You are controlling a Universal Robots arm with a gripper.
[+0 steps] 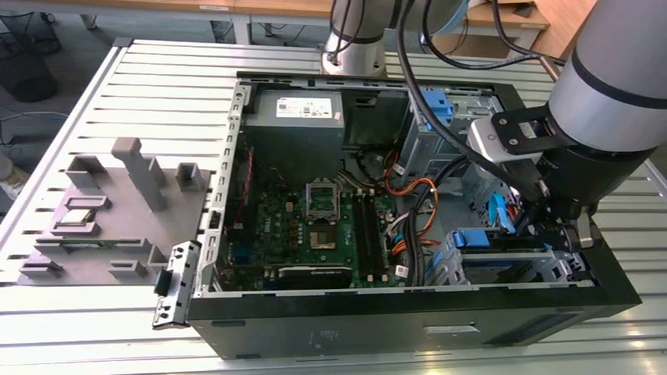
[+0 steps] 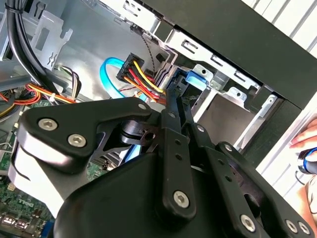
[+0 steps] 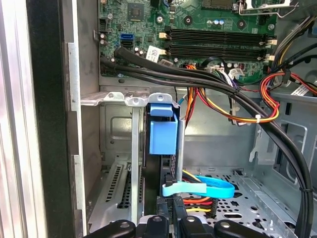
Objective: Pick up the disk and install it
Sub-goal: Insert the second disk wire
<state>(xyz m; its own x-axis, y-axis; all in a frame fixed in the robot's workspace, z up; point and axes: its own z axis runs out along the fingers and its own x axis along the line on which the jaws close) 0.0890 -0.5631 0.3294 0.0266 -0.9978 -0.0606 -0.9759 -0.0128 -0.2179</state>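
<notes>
Inside the open computer case (image 1: 312, 324), the gripper (image 3: 166, 220) pinches the disk (image 3: 162, 136) edge-on, fingers closed on its rear end, blue-railed front entering the drive cage (image 3: 119, 99) ahead for installation.

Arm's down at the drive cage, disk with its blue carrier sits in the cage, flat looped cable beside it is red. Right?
One thing is off: the flat looped cable is light blue, not red, as the first wrist view shows. The rest holds: the arm is down at the drive cage, and the disk with its blue carrier sits in that cage.
</notes>
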